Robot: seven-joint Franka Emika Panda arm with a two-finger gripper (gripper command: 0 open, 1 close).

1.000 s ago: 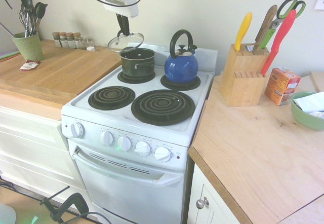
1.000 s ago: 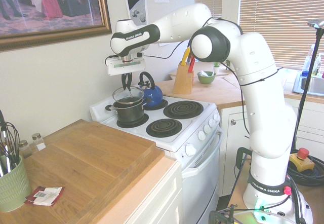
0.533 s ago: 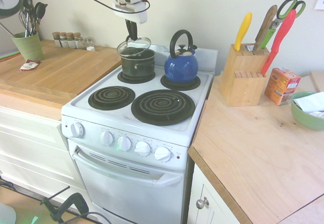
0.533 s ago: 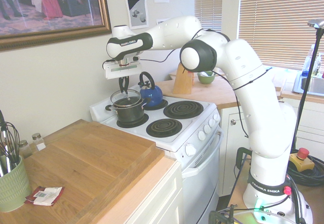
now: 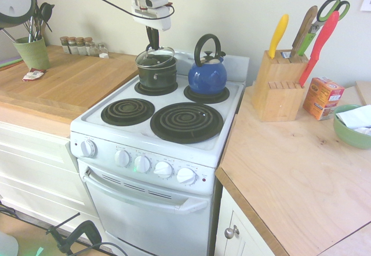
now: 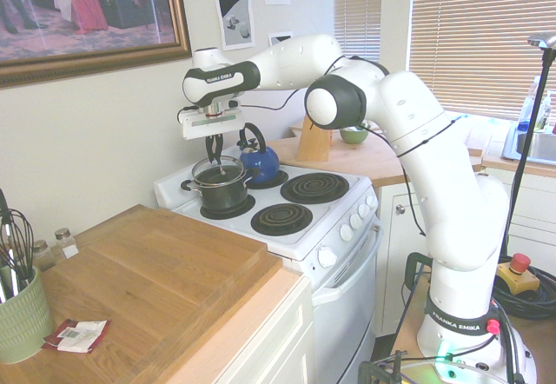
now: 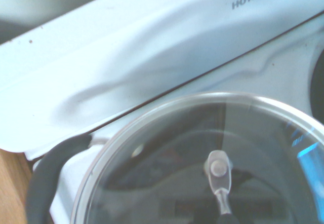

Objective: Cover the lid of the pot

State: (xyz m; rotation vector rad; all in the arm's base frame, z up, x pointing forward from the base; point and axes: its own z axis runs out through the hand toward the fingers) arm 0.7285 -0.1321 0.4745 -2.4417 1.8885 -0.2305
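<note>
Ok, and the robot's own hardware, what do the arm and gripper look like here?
The arm has rounded white segments with black bands, "FRANKA EMIKA" lettering, and thin black cables along it. The gripper has a blocky white housing and slim black fingers.

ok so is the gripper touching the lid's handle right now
Touching: the first exterior view shows the gripper with its fingers closed on the handle of the glass lid.
</note>
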